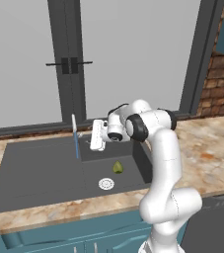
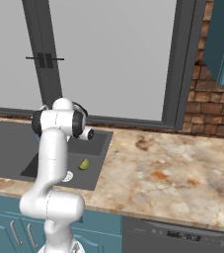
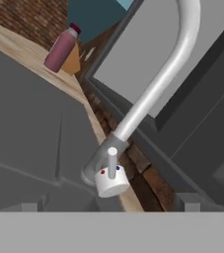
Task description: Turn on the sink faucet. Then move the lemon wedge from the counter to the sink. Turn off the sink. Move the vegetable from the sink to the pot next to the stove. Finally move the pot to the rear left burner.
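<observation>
Turning off the faucet [image 3: 153,84] looks like the step in hand: lemon wedge [image 1: 117,167] lies in the sink [image 1: 39,168], centre frame. Tool [image 1: 96,136] gapes wide, holding nothing; next it must reach the lever [image 3: 112,163].

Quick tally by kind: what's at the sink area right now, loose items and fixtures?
Lemon wedge, in the sink: 1
Bottle, purple, on the counter: 1
Sink faucet: 1
Faucet lever: 1
Drain: 1
Total: 5
</observation>
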Robot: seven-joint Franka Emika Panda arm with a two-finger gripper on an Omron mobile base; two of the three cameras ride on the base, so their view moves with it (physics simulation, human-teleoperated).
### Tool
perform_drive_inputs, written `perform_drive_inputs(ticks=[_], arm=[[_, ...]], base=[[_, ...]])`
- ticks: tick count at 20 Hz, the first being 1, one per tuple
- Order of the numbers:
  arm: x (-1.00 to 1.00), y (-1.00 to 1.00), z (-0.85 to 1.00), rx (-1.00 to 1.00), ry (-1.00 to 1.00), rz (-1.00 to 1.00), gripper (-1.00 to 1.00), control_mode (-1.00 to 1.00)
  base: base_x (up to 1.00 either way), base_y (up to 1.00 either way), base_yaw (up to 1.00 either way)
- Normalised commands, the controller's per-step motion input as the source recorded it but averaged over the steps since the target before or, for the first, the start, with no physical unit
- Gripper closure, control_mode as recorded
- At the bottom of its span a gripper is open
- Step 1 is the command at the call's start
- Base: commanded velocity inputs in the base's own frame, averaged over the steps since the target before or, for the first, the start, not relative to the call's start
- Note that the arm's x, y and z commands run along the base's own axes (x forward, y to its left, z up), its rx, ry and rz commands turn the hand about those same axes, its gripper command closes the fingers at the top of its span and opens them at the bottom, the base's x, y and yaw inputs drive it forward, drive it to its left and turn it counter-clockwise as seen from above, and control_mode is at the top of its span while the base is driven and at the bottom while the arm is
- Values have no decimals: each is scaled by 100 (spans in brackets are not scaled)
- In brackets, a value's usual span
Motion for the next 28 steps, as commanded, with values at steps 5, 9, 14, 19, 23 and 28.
perform_drive_inputs(ticks=[5,9,14,19,23,28], arm=[[34,9,-23,-1,0,4,-100,-100],[12,29,-1,0,0,7,-100,-100],[0,37,0,0,0,8,-100,-100],[5,41,6,0,0,10,-100,-100],[0,40,12,0,0,10,-100,-100],[0,48,10,0,0,8,-100,-100]], base=[[0,0,0],[0,0,0],[0,0,0],[0,0,0],[0,0,0],[0,0,0]])
